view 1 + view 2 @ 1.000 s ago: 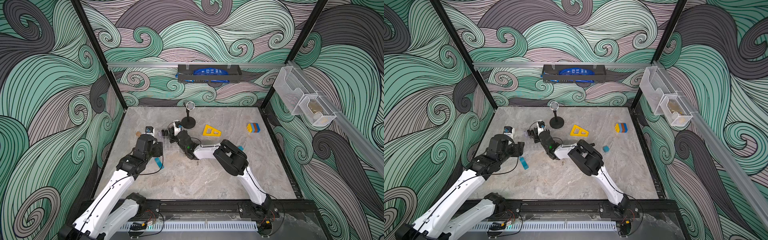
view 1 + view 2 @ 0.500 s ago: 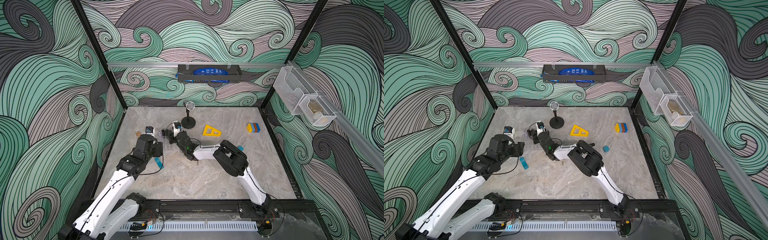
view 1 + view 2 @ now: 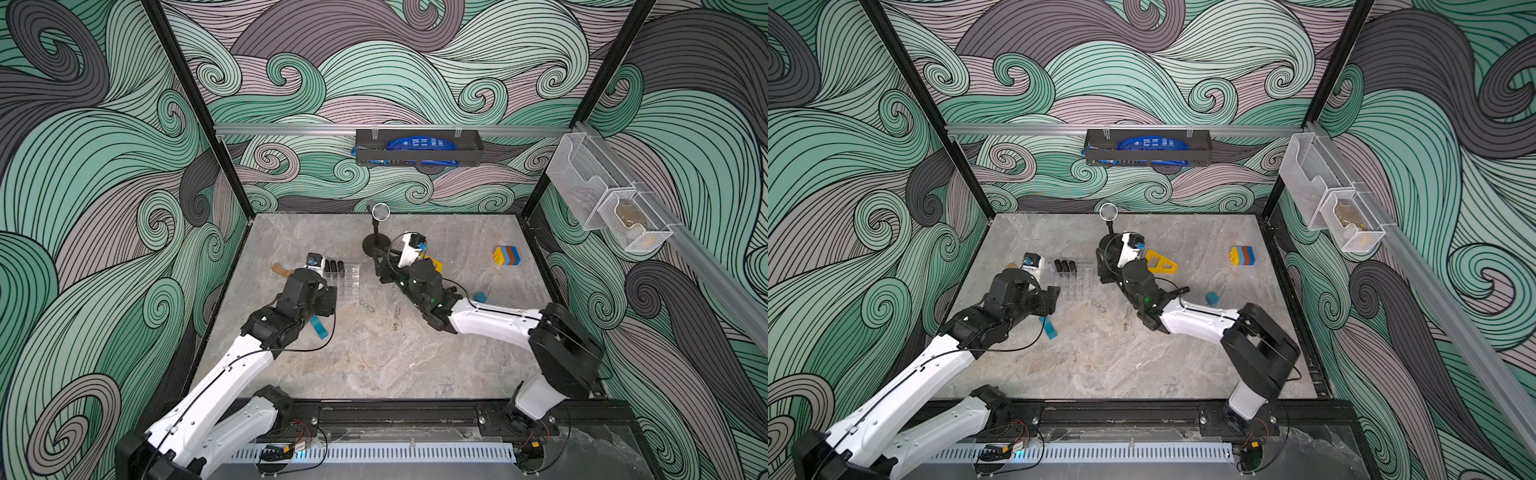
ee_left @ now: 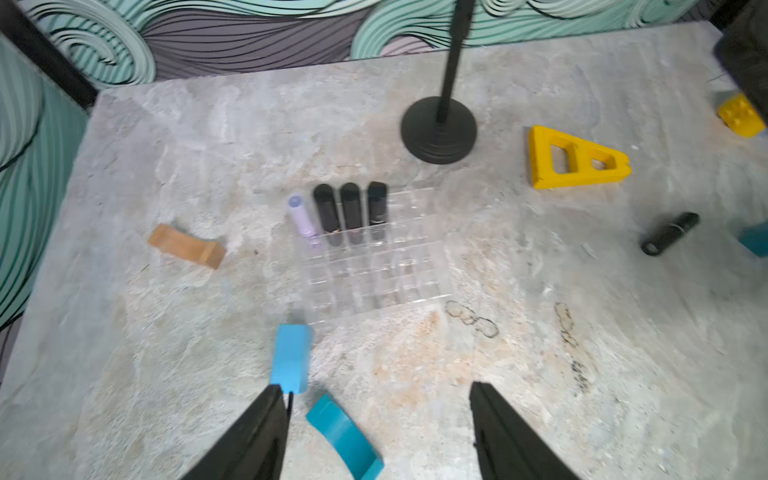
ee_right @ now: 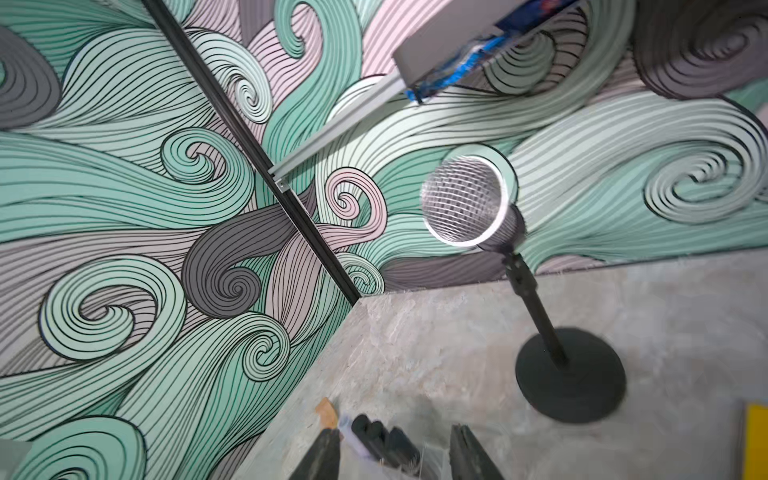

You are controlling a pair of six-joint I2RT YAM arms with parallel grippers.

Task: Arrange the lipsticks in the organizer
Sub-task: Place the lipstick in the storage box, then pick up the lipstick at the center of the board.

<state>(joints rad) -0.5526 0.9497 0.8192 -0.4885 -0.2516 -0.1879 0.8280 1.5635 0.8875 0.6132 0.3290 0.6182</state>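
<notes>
Both grippers empty, jaws apart; three lipsticks (image 4: pixel 351 212) in the organizer (image 4: pixel 374 282), one loose on the table (image 4: pixel 166 374).

Left gripper (image 4: pixel 376 386): jaws spread wide with nothing between them, over the table on the near side of the organizer. Its left fingertip is well above a light blue block (image 4: pixel 291 363), not touching it. Right gripper (image 5: pixel 395 430): jaws parted by a moderate gap, gripping nothing, pointed toward the organizer, with the microphone stand (image 5: pixel 569 374) close by. The three lipsticks stand side by side in the organizer's far row. A lilac piece (image 4: pixel 302 220) sits at the end of that row; whether it is in a compartment or outside is unclear. Fourth lipstick (image 4: pixel 670 232) lies flat on the table, well apart from the organizer, near the yellow triangular frame (image 4: pixel 575 160).
</notes>
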